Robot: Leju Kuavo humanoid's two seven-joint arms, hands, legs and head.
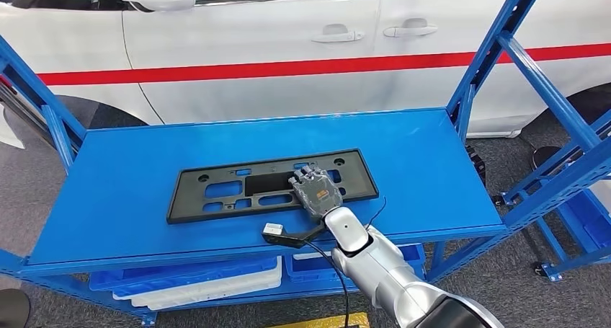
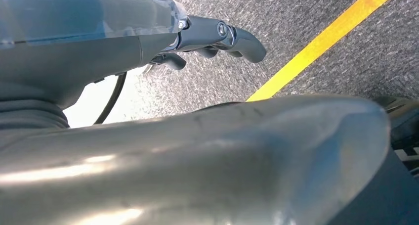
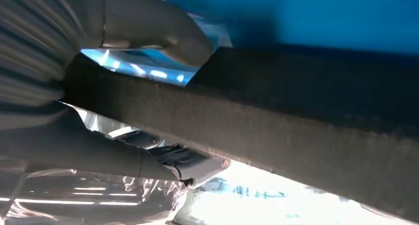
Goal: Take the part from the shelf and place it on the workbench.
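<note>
Right hand (image 1: pixel 315 191) clamps the near edge of the black part (image 1: pixel 274 184) lying mid-shelf (image 1: pixel 130 220) — lift it level, clear of the uprights; left hand (image 2: pixel 217 37) curled, idle.

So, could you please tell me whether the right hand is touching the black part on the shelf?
Touching. The right wrist view shows the right hand closed around the black part's edge, thumb on one face, fingers on the other.
</note>
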